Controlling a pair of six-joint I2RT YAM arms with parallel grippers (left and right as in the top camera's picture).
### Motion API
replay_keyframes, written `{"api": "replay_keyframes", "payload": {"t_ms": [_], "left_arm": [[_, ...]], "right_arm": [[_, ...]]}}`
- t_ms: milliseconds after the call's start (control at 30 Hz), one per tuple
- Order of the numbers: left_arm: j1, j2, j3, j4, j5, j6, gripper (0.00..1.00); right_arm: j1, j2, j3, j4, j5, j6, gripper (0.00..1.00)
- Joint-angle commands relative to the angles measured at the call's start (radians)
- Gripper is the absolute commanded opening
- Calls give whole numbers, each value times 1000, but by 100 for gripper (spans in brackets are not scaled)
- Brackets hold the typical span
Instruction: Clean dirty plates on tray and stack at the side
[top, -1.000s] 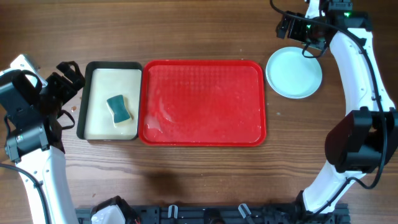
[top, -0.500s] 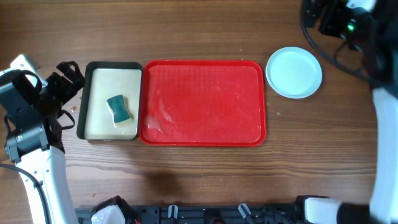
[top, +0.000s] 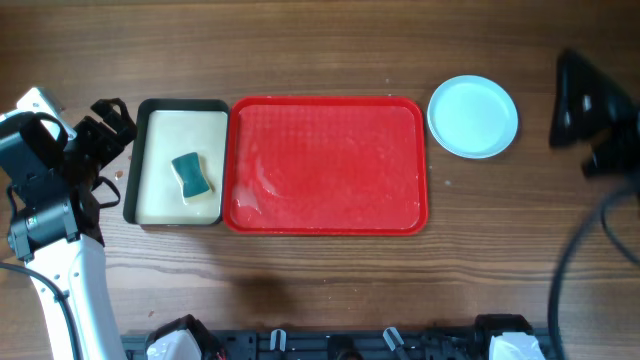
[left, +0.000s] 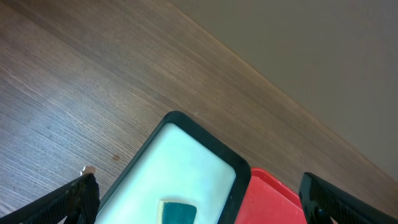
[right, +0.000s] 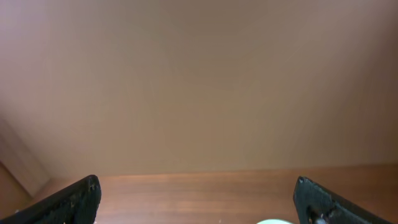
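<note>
One red tray (top: 328, 165) with a wet sheen lies mid-desk (top: 320, 50). The plates (top: 473, 116) sit off it, on the wood just beside its upper right corner: from above I see one round pale disc, so I cannot count how many are stacked. Touching the red tray's left edge is one cream tray (top: 165, 140) with a black rim, holding one teal sponge (top: 191, 175). My left fingers (left: 74, 199) are spread wide near the cream tray, grasping nothing; my right fingers (right: 68, 202) are equally released, raised, facing a wall

blurry right arm (top: 590, 110), plate (right: 272, 222) sliver at edge
</note>
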Motion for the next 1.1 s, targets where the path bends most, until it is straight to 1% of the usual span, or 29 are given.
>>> {"api": "replay_keyframes", "payload": {"t_ms": [0,67,200,333,433,500,533,667,733,800,867,1000,1067], "left_arm": [[5,5,8,2,9,-9,100],[5,5,8,2,9,-9,100],[5,5,8,2,9,-9,100],[5,5,8,2,9,-9,100],[5,5,8,2,9,-9,100],[5,5,8,2,9,-9,100],[5,5,8,2,9,-9,100],[5,5,8,2,9,-9,100],[5,5,8,2,9,-9,100],[5,5,8,2,9,-9,100],[5,5,8,2,9,-9,100],[5,5,8,2,9,-9,100],[5,5,8,2,9,-9,100]], "right_arm": [[47,-77,-3,-27,121,-92,100],[58,-129,-50,-27,121,-127,100],[58,-293,-258,41,121,-139,100],[57,-518,-605,232,120,-134,100],[43,-688,-881,446,113,-129,100],[31,-817,-1111,681,113,-93,100],[27,-852,-1180,761,113,-75,100],[18,-960,-1440,1073,113,-27,100],[18,-972,-1548,1208,113,-26,100],[18,-972,-1643,1301,113,-26,100],[18,-972,-1726,1321,113,-26,100],[18,-973,-1813,1320,113,-10,100],[18,-973,-1823,1234,113,-8,100]]}}
